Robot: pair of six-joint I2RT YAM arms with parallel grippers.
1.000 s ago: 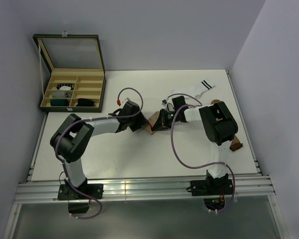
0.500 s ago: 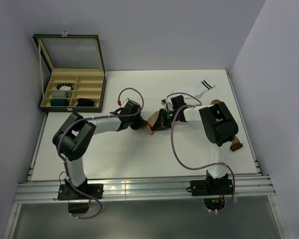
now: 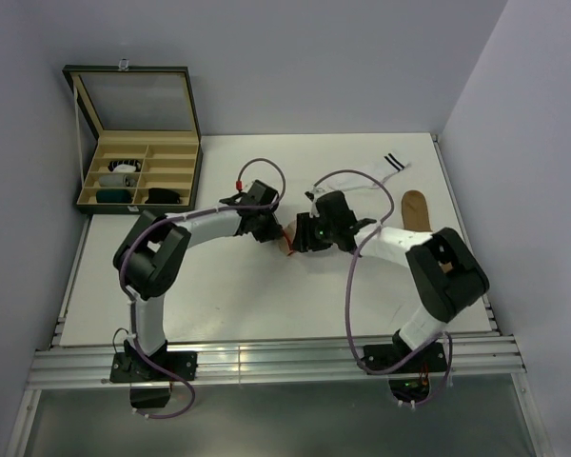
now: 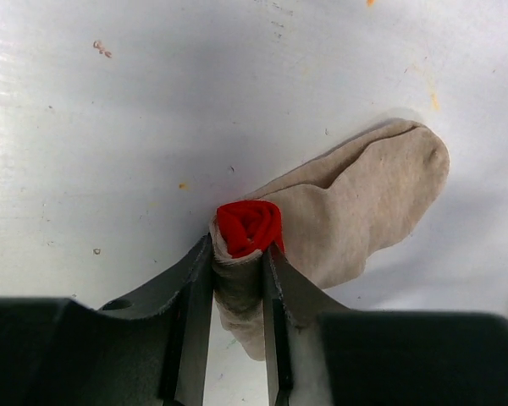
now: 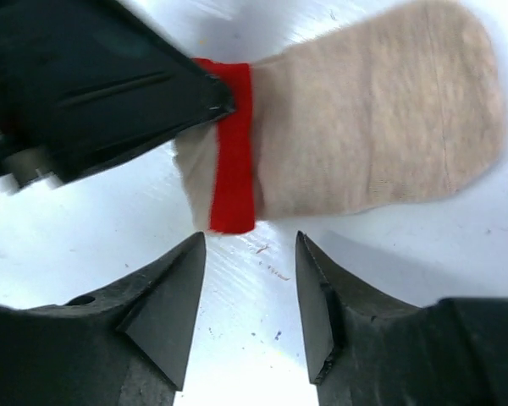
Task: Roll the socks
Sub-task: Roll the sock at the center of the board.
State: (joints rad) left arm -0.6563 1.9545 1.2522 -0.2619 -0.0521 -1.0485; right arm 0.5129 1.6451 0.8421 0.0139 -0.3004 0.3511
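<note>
The beige sock [image 4: 364,190] is only partly rolled. Its red cuff [image 4: 250,227] has been wound into a tight coil, while the foot is spread flat on the desk [image 3: 219,286] near the middle. The coil is pinched between the fingers of the left hand [image 4: 239,254], which is closed firmly on it. The right hand [image 5: 247,275] is held partly open just beside the cuff, with nothing gripped. Most of this sock is left to be rolled.

Two more are untouched, lying flat at the far right of the desk: a white sock [image 3: 381,172] with black stripes and a brown sock [image 3: 416,207]. In the open box [image 3: 196,176] at the far left, small bundles [image 3: 124,179] can be seen in the compartments. They are possibly finished rolls, though this cannot be told for certain from above.
</note>
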